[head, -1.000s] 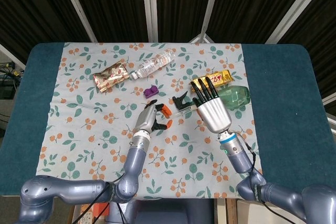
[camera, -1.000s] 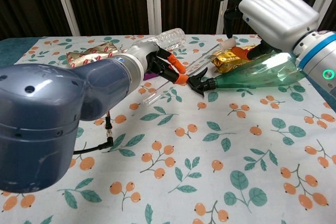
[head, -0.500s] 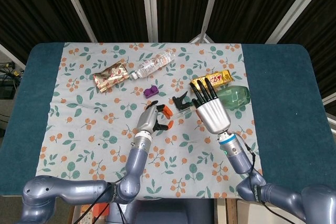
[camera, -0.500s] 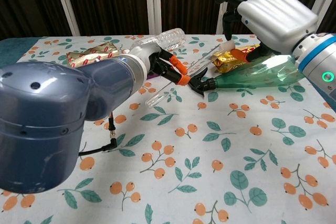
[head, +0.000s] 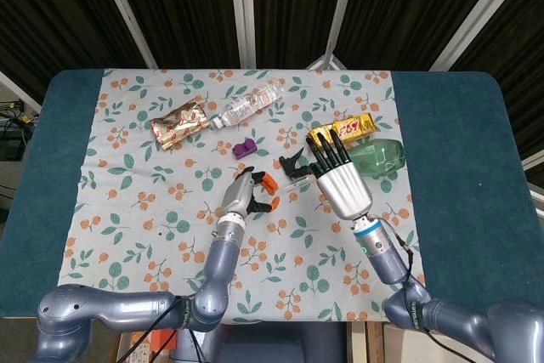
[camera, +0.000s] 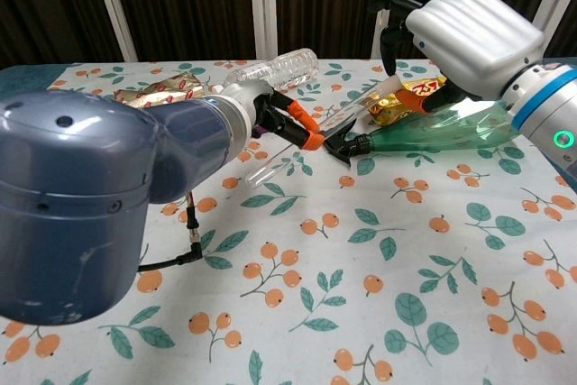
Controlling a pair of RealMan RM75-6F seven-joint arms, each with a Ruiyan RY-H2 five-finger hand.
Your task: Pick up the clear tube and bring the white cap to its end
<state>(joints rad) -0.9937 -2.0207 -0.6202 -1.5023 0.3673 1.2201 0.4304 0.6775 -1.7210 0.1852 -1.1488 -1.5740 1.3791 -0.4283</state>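
Left hand [head: 247,192] sits mid-table with orange-tipped fingers curled in, pinching the clear tube [camera: 311,128], which runs slantwise up toward the right hand [head: 338,178]. Right hand hangs over the tube's far end, dark fingers bent down; can't tell if it holds the white cap, cap not made out. Behind it: green bottle [head: 382,156] and gold wrapper [head: 353,127] toward the right edge of the floral cloth [head: 153,210]; clear bottle [head: 246,105] near the far edge
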